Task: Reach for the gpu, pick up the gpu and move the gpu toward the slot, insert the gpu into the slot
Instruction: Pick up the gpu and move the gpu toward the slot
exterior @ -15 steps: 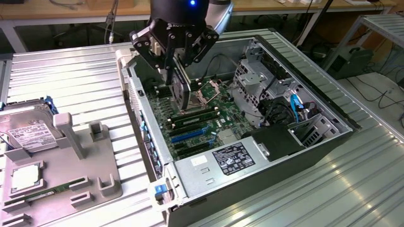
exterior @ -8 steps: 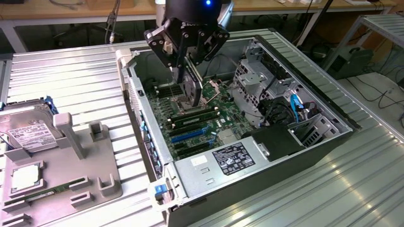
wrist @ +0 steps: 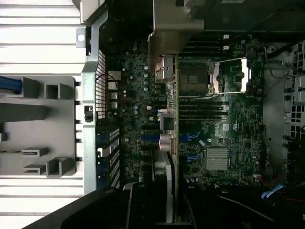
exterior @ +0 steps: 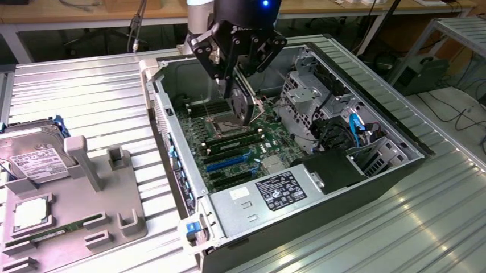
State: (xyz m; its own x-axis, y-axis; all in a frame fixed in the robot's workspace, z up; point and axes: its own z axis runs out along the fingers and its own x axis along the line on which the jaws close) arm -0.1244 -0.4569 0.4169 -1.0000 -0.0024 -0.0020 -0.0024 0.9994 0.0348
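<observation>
Seemingly past reaching and picking up already; inserting not yet done. With the gripper (exterior: pixel 237 69) clamped on the gpu (exterior: pixel 244 105), hanging on edge over the board (exterior: pixel 270 135) in the case (exterior: pixel 342 227), near the socket (exterior: pixel 226 123), apart from the blue slots (exterior: pixel 226 165). Probably long axis level, crosswise to those slots; bracket end not possible to tell.

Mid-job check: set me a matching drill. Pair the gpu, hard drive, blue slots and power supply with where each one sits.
1 gpu
2 hard drive
3 blue slots
4 power supply

A on the grey fixture outside the case
B on the motherboard, empty
C in the gripper, above the motherboard
D inside the case, label facing up

Pairs: 1-C, 2-A, 3-B, 4-D
</observation>
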